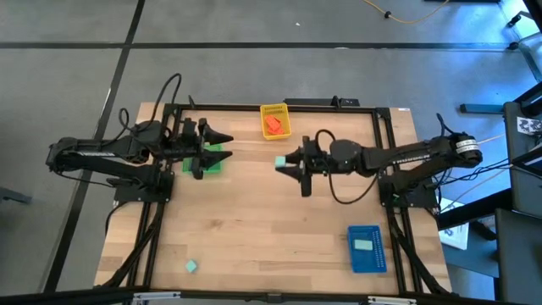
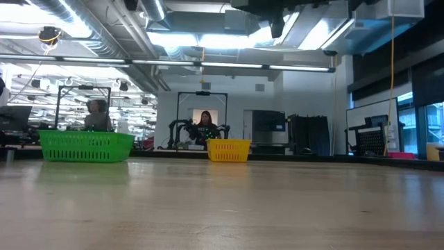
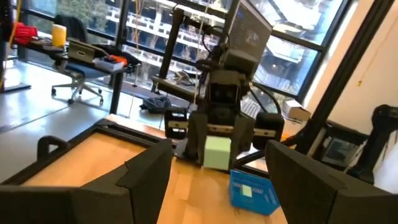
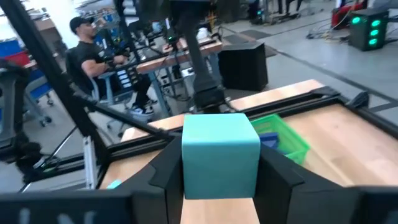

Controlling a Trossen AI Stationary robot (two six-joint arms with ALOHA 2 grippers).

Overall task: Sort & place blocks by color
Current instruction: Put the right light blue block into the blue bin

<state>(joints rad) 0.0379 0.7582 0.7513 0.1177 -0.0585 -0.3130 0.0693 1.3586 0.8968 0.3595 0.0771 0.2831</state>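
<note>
Right gripper (image 1: 282,162): raised over the middle of the desk, pointing toward the left arm; fingers closed on a mint block (image 4: 220,163), which fills the gap between them in the right wrist view.
Left gripper (image 1: 222,141): held over the green tray (image 1: 215,160) near the desk's left edge; fingers spread wide, nothing between them in the left wrist view.
Held block: pale mint, off the desk surface, gripped on two opposite faces; also seen from the left wrist view (image 3: 217,152).
Orange block (image 1: 272,124): lies in the yellow tray (image 1: 275,110) at the middle of the far edge.
Mint block in tray (image 1: 362,245): lies in the blue tray (image 1: 367,258) by the near right corner.
Loose mint block (image 1: 192,266): on bare wood near the near left corner, well apart from all trays.
Green tray contents: a blue piece shows in the right wrist view (image 4: 268,140); mostly hidden under the left arm in the high view.
Room: a person (image 4: 93,56) sits at a bench beyond the desk.
</note>
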